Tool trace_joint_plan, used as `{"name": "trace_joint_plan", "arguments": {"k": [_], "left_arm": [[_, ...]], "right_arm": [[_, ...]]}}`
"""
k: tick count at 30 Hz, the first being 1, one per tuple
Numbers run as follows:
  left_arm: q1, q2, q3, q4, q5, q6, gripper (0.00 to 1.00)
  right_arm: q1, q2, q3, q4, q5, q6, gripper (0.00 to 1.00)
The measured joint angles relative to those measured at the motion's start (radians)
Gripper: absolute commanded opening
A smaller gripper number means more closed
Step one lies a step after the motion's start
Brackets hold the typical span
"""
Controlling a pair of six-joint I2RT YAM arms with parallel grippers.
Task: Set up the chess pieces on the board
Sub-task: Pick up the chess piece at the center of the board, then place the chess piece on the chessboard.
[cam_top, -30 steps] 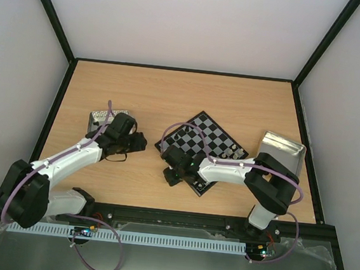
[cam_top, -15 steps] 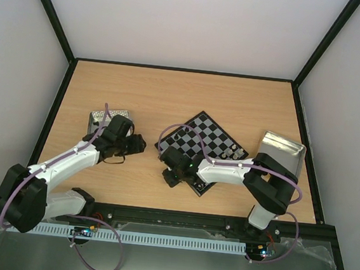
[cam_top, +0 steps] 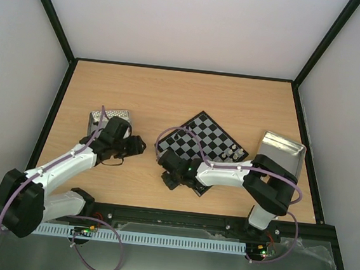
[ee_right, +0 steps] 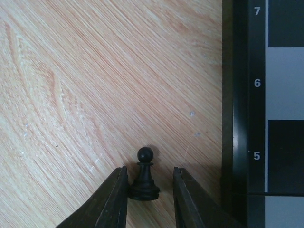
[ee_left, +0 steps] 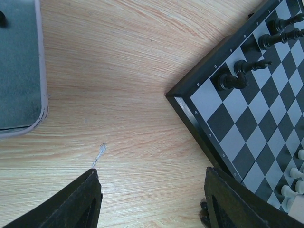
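Pawn just beside board

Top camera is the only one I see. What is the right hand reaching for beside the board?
Observer: A black pawn stands upright on the table between the right hand's fingers, just off the board rim.
Visitor: Is it gripped?
Observer: Not yet; a sliver of table shows between the pawn's base and one finger.
Visitor: And the left hand?
Observer: The left hand is open over bare table, holding nothing.
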Motion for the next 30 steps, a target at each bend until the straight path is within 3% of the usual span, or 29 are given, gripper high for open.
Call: {"name": "trace_joint_plan", "arguments": {"k": [4, 8, 19, 30], "left_arm": [[0.000, -0.001, -0.005, 0.000, 0.010, -0.003, 0.61], [0.000, -0.011, -0.005, 0.001, 0.017, -0.004, 0.61], [0.016, -0.066, -0.052, 0.035, 0.082, -0.031, 0.67], [0.089, -0.197, -0.145, 0.257, 0.483, -0.148, 0.72]], "right_arm": [[0.009, -0.004, -0.004, 0.000, 0.005, -0.006, 0.22], [0.020, -0.006, -0.007, 0.000, 0.013, -0.011, 0.09], [0.035, -0.069, -0.074, 0.043, 0.071, 0.005, 0.04], [0.037, -0.364, -0.198, 0.430, 0.088, -0.061, 0.06]]}}
